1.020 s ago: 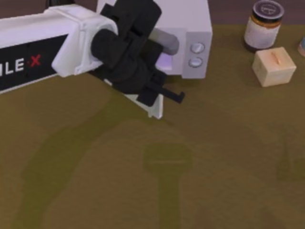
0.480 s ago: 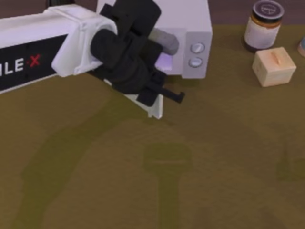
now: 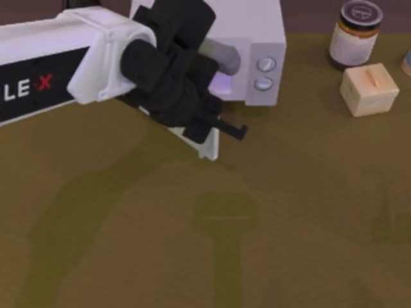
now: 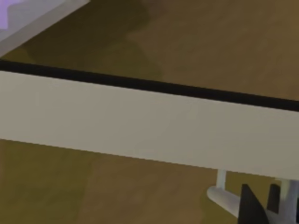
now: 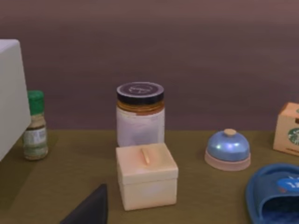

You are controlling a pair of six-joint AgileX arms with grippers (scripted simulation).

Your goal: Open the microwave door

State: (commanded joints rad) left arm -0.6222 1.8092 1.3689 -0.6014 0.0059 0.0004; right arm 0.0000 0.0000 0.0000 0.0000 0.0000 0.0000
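Note:
The white microwave [image 3: 257, 25] stands at the back of the table, two grey knobs [image 3: 264, 65] on its front. The microwave door [image 3: 209, 146] is swung partly open toward the front, showing a lit purple cavity. My left gripper [image 3: 228, 127] is at the door's free edge. The left wrist view shows the door's top edge [image 4: 140, 121] as a wide cream band, with my left gripper [image 4: 264, 205] shut on the slim handle [image 4: 224, 199]. My right arm is outside the top view; one dark finger [image 5: 91, 210] shows in its wrist view.
A dark-lidded jar [image 3: 355, 32] and a cream cube box [image 3: 369, 88] stand right of the microwave. The right wrist view also shows a green-capped spice bottle [image 5: 36, 123], a blue bell [image 5: 227, 149], a blue slipper [image 5: 275, 193] and a carton [image 5: 288, 128].
My left arm has drawn back slightly to the left, still holding the handle. The door's angle has barely changed.

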